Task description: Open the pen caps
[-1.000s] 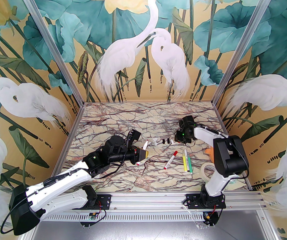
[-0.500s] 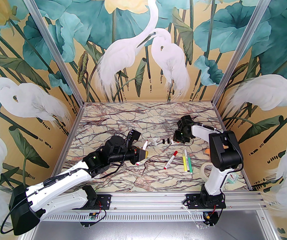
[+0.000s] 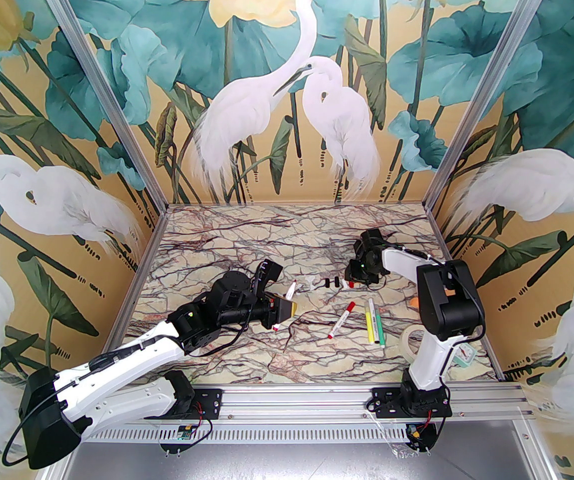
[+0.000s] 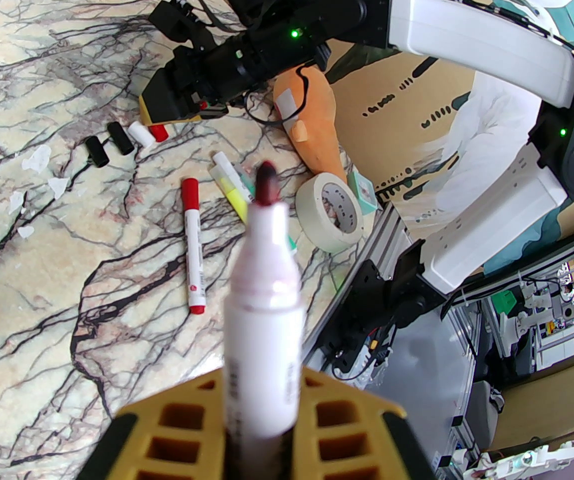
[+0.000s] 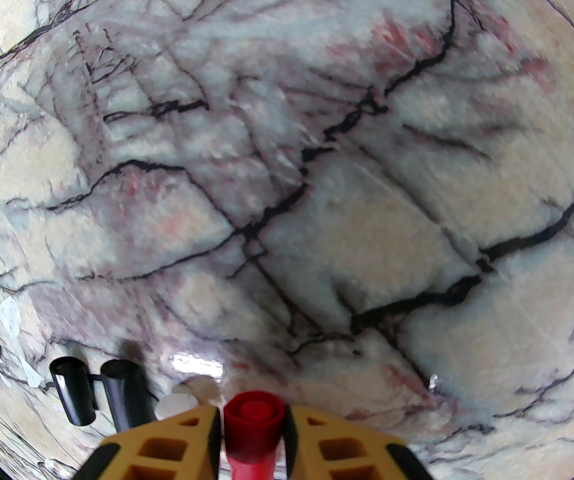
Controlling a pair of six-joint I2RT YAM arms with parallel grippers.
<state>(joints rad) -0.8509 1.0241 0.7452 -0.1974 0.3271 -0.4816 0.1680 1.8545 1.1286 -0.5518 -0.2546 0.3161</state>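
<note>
on the table (image 4: 41,268), two black caps (image 4: 97,150)

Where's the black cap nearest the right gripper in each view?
Top external: black cap near centre, left of the right gripper.
Left wrist: black cap upper left, beside a white cap.
Right wrist: black cap bottom left, beside the right gripper.
Shared landmark: its twin black cap alongside.

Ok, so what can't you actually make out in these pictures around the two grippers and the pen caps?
1. Right wrist view: whether the right gripper pinches the red cap or merely flanks it; the bottom edge cuts off the contact.
2. Right wrist view: the white cap, mostly hidden behind a gripper finger.
3. Left wrist view: print on the uncapped marker in the left gripper, blurred by closeness.
</note>
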